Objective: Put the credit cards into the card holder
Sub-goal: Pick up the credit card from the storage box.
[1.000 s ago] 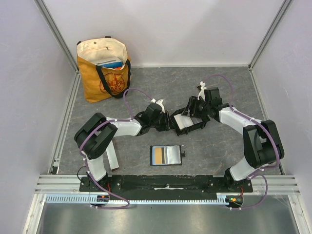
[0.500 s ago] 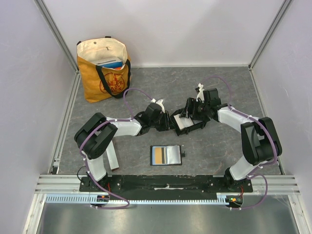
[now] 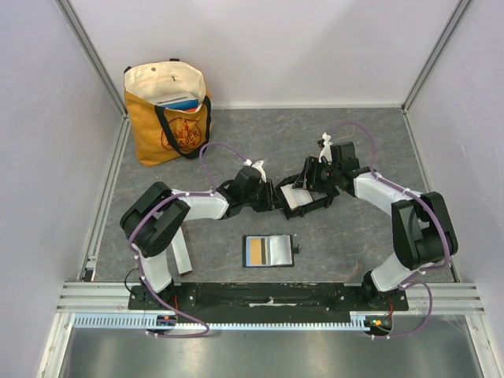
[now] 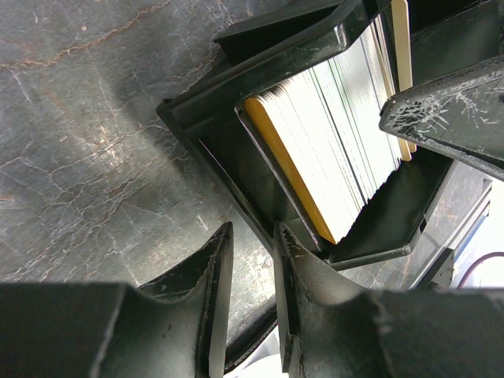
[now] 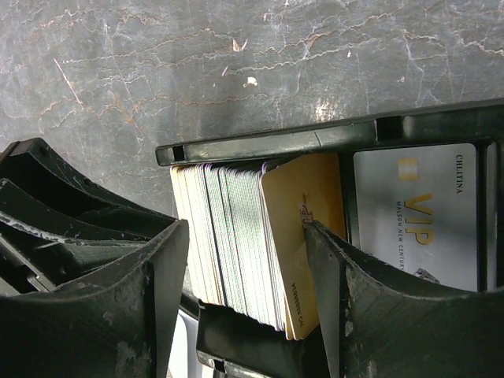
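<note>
Credit cards (image 5: 230, 264) in card holder (image 5: 315, 139), within right gripper (image 5: 244, 230)

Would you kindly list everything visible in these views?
tote bag: one, orange and cream, far left.
card holder: one, black, mid-table.
credit cards: one stack on edge, pale, gold end card, in the holder.
VIP card: one, grey, flat in holder's other compartment.
flat black case: one, orange and grey panels, near arm bases.
table: one, grey marbled.
left gripper: one, black, jaws narrow at holder's wall.
right gripper: one, black, jaws astride the card stack.
</note>
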